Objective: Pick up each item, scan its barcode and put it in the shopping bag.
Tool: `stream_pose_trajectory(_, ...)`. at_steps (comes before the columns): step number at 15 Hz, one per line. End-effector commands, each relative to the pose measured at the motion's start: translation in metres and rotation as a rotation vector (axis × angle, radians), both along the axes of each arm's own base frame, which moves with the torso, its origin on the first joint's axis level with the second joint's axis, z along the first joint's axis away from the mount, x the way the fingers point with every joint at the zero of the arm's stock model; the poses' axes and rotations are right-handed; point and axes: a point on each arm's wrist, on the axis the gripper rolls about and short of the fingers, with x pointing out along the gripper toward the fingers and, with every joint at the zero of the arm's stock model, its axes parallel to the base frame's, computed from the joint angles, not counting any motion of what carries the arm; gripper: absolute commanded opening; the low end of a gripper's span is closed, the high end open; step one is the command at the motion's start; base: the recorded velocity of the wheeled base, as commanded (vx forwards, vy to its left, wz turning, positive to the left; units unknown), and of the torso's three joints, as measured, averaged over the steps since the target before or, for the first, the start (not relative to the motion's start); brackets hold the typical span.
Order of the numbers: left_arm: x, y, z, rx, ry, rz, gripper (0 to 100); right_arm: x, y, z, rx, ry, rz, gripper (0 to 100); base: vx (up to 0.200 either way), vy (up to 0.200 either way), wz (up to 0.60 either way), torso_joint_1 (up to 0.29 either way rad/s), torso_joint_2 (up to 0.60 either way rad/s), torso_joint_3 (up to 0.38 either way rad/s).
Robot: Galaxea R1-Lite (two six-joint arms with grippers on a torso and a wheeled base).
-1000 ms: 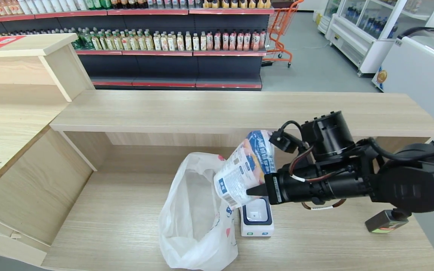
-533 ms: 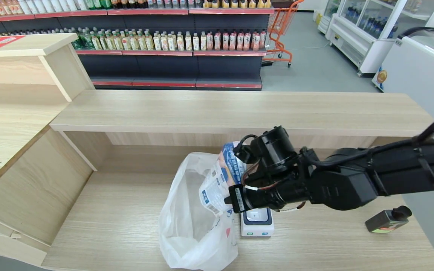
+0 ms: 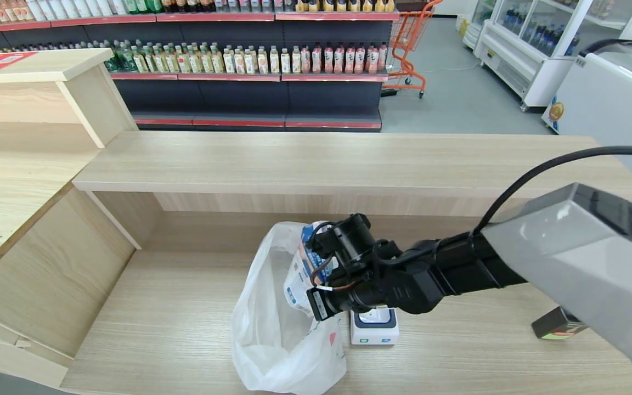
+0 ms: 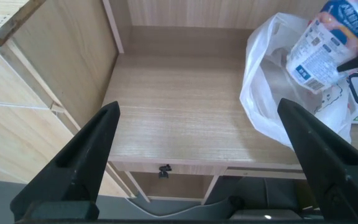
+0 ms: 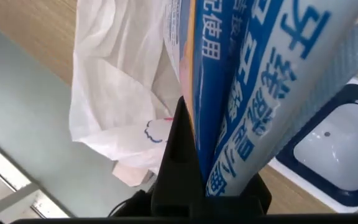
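In the head view the right gripper (image 3: 309,300) has its jaws closed on a blue-and-white packet (image 3: 298,270), which hangs tilted with its lower end just inside the mouth of the white shopping bag (image 3: 272,334). The bag is thin and floppy, and its near rim sags. If the packet is let go here it could catch that rim and fold the mouth shut, or tip out onto the counter (image 3: 157,329). The arm also passes close over the scanner (image 3: 373,328), which stands just beside the bag, so a low sweep could knock it. 1 small dark item (image 3: 558,325) lies well apart at the right. In the left wrist view the left gripper (image 4: 197,107) is wide open and holds nothing, hovering off the counter's near edge, too far away to steady the bag. In the right wrist view 1 dark finger (image 5: 180,149) presses on the packet's glossy film. The hold looks narrow, though the other finger is hidden, so a slip is possible. The counter is pale wood grain with a raised ledge behind it. Beyond are shop shelves of bottles (image 3: 239,57), an orange trolley (image 3: 416,38) and white freezers (image 3: 612,104).
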Motion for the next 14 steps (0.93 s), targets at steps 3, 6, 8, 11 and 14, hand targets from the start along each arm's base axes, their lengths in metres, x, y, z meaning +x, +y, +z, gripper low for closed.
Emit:
stream_pose_trajectory(3,0.0,0.0,0.0,0.0,-0.001,0.001,100,0.007,0.007,-0.029,-0.035,0.0,0.018,100,0.0,0.0,0.0,0.0,0.0,0.0)
stream_pose_trajectory(6,0.0,0.0,0.0,0.0,-0.001,0.001,100,0.01,0.006,-0.015,0.011,-0.03,0.024,100,0.0,0.0,0.0,0.0,0.0,0.0)
stream_pose_trajectory(8,0.0,0.0,0.0,0.0,-0.001,0.0,100,0.002,0.0,0.025,0.128,-0.038,0.027,100,0.0,0.0,0.0,0.0,0.0,0.0)
stream_pose_trajectory(11,0.0,0.0,0.0,0.0,-0.001,0.001,100,-0.009,-0.051,0.085,0.27,-0.034,-0.033,100,0.0,0.0,0.0,0.0,0.0,0.0)
stream_pose_trajectory(14,0.0,0.0,0.0,0.0,-0.001,0.0,100,-0.035,-0.131,0.117,0.233,-0.035,-0.199,100,0.0,0.0,0.0,0.0,0.0,0.0)
